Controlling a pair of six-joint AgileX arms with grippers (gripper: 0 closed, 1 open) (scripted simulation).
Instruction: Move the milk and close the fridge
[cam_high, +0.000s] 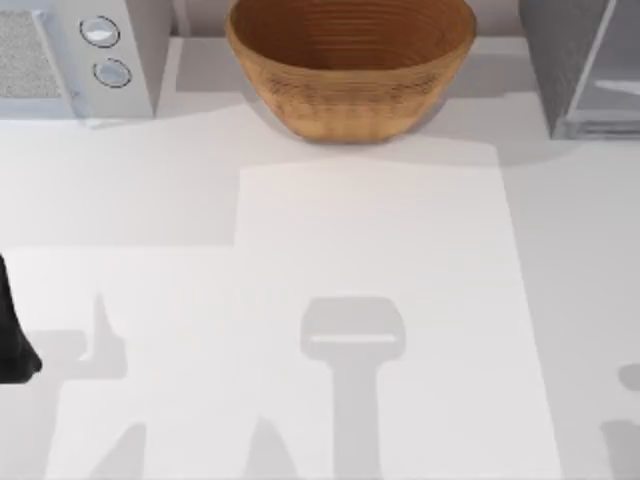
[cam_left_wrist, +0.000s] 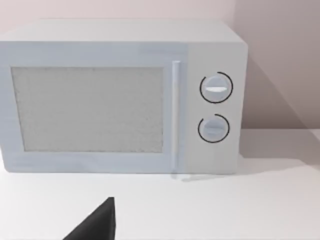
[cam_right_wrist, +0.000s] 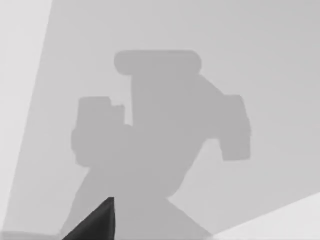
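Although the task names the milk, I cannot find a carton in any view, so where it sits cannot be told from here; it may be inside the fridge (cam_high: 585, 65), which stands just right of the wicker basket (cam_high: 350, 65) at the back of the tabletop (cam_high: 370, 250), its pale glassy door panel angled at the corner. The left hand (cam_high: 15, 345) sits well forward and left of the basket, a dark shape at the tabletop's edge, and I cannot tell whether its fingers are wide or narrow; the same goes for the right hand (cam_right_wrist: 95, 222), where a single dark finger tip shows. To start well, I judge the right arm should swing toward the fridge first and look into it before committing to any grasp, keeping clear of the basket rim. The left wrist view faces the white microwave (cam_left_wrist: 120, 95) squarely, showing its speckled window, handle and two knobs, which the top view crops to a corner left of the basket; the right wrist view looks down at arm shadows on bare tabletop.
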